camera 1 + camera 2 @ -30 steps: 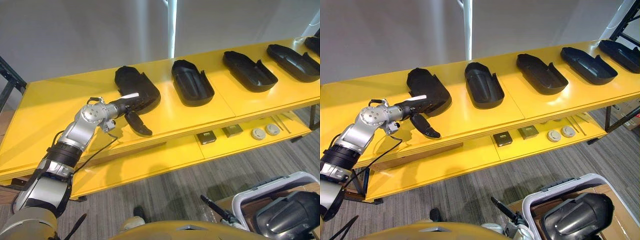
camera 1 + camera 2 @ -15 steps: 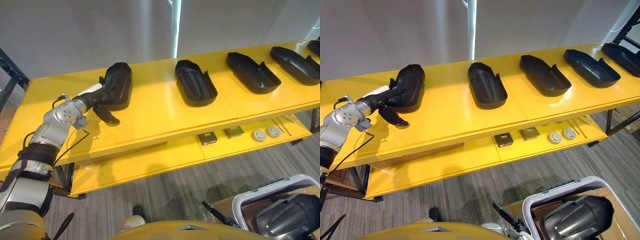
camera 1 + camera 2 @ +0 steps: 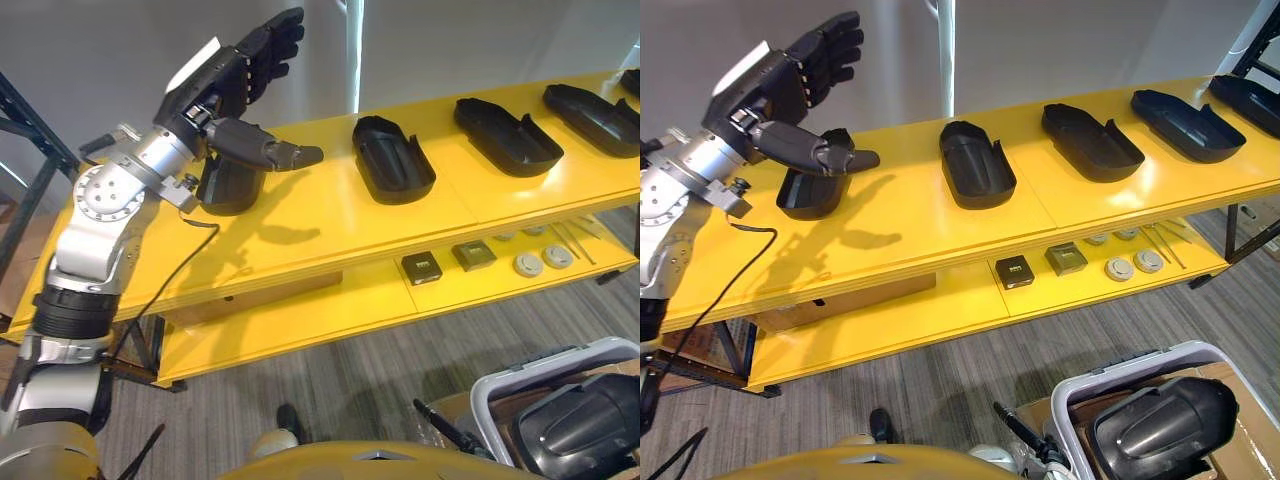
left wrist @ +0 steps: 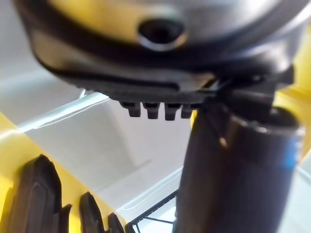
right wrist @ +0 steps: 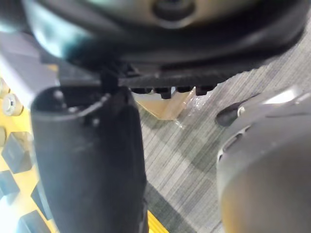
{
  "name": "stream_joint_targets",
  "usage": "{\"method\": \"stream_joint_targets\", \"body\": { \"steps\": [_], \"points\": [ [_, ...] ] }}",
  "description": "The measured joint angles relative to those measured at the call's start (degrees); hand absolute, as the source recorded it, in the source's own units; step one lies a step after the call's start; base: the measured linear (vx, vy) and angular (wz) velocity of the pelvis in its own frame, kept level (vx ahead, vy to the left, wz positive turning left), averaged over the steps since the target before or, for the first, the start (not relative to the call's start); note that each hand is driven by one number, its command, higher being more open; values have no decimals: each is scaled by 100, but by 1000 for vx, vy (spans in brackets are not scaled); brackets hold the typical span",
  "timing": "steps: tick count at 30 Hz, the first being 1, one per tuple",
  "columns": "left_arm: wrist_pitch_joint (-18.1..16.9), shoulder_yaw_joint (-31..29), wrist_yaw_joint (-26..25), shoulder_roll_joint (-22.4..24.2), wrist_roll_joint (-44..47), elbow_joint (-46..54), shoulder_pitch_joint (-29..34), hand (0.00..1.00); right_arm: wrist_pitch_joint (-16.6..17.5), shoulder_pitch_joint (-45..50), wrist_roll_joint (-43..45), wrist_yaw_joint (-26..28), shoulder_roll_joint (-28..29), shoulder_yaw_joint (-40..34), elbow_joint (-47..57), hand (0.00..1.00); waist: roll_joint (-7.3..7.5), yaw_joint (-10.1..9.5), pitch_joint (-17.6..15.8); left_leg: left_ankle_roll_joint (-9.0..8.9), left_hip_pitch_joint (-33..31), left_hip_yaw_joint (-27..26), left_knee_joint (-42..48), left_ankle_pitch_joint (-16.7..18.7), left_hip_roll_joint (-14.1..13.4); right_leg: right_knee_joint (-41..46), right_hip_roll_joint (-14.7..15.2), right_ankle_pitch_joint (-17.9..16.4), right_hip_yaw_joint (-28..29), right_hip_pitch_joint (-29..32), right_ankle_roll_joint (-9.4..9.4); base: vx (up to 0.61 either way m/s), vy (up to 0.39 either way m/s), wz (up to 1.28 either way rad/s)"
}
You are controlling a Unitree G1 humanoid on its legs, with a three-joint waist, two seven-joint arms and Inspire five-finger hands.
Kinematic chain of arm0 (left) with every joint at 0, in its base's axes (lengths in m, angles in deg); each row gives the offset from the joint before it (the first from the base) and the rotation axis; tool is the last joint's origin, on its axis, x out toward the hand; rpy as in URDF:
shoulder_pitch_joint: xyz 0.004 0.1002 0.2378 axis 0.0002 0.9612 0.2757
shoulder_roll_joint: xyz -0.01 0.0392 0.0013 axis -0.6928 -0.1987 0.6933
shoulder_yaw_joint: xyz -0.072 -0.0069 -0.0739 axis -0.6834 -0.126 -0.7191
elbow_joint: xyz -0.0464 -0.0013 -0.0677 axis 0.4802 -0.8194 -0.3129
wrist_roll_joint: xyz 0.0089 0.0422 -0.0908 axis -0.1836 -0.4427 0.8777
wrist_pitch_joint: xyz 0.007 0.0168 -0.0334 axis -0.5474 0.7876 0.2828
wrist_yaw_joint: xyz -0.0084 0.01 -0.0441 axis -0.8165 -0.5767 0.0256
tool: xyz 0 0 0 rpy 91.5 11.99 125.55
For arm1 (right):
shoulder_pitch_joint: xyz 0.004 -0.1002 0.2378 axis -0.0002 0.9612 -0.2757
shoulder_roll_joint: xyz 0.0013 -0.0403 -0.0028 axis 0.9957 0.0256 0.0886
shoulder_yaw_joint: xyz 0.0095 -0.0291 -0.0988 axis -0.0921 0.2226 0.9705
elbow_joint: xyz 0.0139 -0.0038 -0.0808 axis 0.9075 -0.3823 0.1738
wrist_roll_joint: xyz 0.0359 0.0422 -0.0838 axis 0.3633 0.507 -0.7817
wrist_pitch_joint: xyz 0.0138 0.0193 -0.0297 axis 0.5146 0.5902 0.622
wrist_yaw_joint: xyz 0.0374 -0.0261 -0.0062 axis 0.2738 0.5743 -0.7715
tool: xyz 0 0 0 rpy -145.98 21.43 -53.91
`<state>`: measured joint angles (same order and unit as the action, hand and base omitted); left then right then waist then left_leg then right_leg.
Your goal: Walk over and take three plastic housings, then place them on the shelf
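The left hand [image 3: 215, 95] is raised above the left end of the worktop [image 3: 330, 225], fingers spread and holding nothing. The left-end housing [image 3: 228, 185] sits right under its thumb. Judging from that, a hasty drop could strike the housing's rim instead of closing round it. That would shove it along the smooth yellow surface towards the far edge. The shell looks glossy and hollow, so a shallow pinch on one wall may let it twist out once lifted. The right hand [image 5: 87, 160] hangs low over the floor; it is open.

Counting from near to far:
- One grey bin [image 3: 476, 415] at the near right, with one dark moulded shell [image 3: 580, 440] in it.
- On the lower shelf [image 3: 300, 320]:
  - one cardboard box [image 3: 260, 295]
  - two small dark boxes [image 3: 422, 267]
  - four pale discs [image 3: 529, 264], I think, as the far pair sit half under the worktop's edge.
- Five plastic housings in a row on the worktop, well apart. Rightwards from the left-end one are the second housing [image 3: 392, 172], third housing [image 3: 503, 135], fourth housing [image 3: 590, 105] and fifth housing [image 3: 632, 80].
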<state>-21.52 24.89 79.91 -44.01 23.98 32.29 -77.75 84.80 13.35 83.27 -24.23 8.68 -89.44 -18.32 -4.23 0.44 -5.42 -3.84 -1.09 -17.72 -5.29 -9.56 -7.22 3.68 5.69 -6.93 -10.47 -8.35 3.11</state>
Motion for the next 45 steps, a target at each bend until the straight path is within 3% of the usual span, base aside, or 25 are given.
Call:
{"method": "stream_joint_targets", "body": {
  "steps": [2,3,5,10,13,17,21,26,31,36,41,45],
  "points": [
    [-4,-43,-507,107,-124,-3,19,100,186,5,52,-177,-5,12,3,100,33,1,-5,-45,-43,20,4,24,-5,-120,10,66,-26,64,6,-178,17,-5],
    [-7,-147,-714,113,-222,-2,44,100,269,74,143,-246,-57,58,12,100,35,-14,38,87,-20,11,12,-82,30,-187,22,110,-9,67,23,-86,34,-6],
    [-106,-488,-1034,107,-222,-15,43,100,330,174,242,-296,-75,105,58,100,20,17,50,95,-36,12,3,-77,69,-210,49,141,-11,48,73,-36,60,0],
    [-698,-1665,-2355,55,-484,-232,83,100,346,386,235,-317,85,232,120,100,275,-23,41,151,-48,3,3,-89,156,-194,111,184,21,41,122,8,47,3],
    [-918,-2327,-2992,-4,-452,-273,658,100,346,464,224,-309,78,276,183,100,308,-44,60,164,-61,47,3,-80,192,-192,135,183,19,37,120,16,18,6],
    [-1142,-2386,-3262,31,-485,-263,1210,100,335,416,191,-299,63,469,354,100,297,-123,-9,155,-292,208,5,-115,196,-172,110,180,-58,227,115,-28,17,16],
    [-1428,-2385,-3587,95,-748,-263,1185,100,339,-125,198,-297,-128,515,378,100,216,-188,-660,70,-703,446,15,-183,164,-20,20,231,-99,645,59,-85,29,17],
    [-1465,-2272,-3464,105,-744,-586,1062,100,355,-480,243,-283,-273,627,484,100,235,-183,-1215,89,-877,475,30,-346,216,137,40,271,-4,920,128,-21,40,-6],
    [-1365,-2089,-3034,32,-531,-1192,674,100,360,-490,236,-163,-280,676,571,100,172,-172,-1306,110,-963,431,32,-344,291,236,124,267,76,1041,207,67,25,-4],
    [-1317,-1743,-2400,-390,-88,-1717,250,100,402,-582,235,-15,-416,688,585,100,24,-154,-1571,123,-965,419,27,-355,258,488,113,120,117,1181,191,8,-4,-2],
    [-927,-1447,-1796,-717,652,-2654,-526,100,464,-746,235,54,-577,783,597,100,46,-12,-1720,202,-1059,364,31,-417,249,759,125,23,212,1432,204,20,-15,-7],
    [-371,-1009,-1459,-759,918,-3363,-842,100,459,-784,234,77,-575,844,632,100,62,71,-1747,207,-1059,276,33,-422,254,954,148,-63,326,1576,202,30,-13,-11]
  ]
}}
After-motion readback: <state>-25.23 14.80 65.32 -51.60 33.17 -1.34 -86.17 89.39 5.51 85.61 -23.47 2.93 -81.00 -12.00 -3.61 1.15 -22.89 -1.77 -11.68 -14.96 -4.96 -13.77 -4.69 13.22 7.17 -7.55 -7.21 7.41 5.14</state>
